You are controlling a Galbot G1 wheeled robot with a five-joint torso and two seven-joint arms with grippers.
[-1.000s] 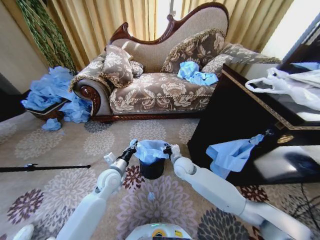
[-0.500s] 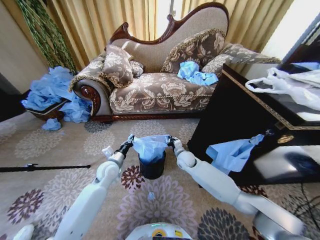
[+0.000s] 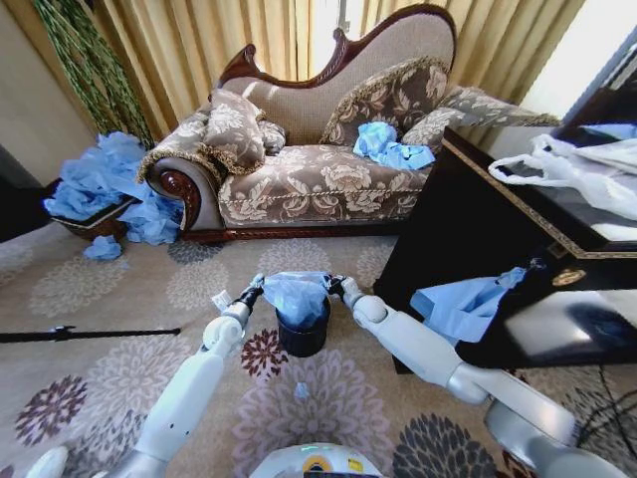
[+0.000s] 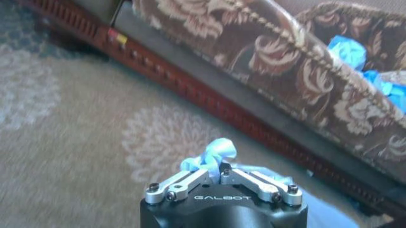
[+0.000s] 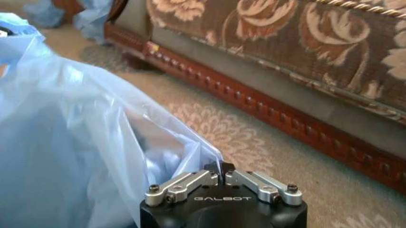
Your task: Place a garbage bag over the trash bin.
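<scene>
Left gripper clamped on bag edge, light-blue garbage bag stretched btwn both grippers over black trash bin on carpet, right gripper pinching opp. edge, sofa behind

Two glossy white arms with rounded joints taper to black wrists. Each tool, left tool and right tool, has silver linkages, dark screws and white "GALBOT" lettering on black housing.
</scene>
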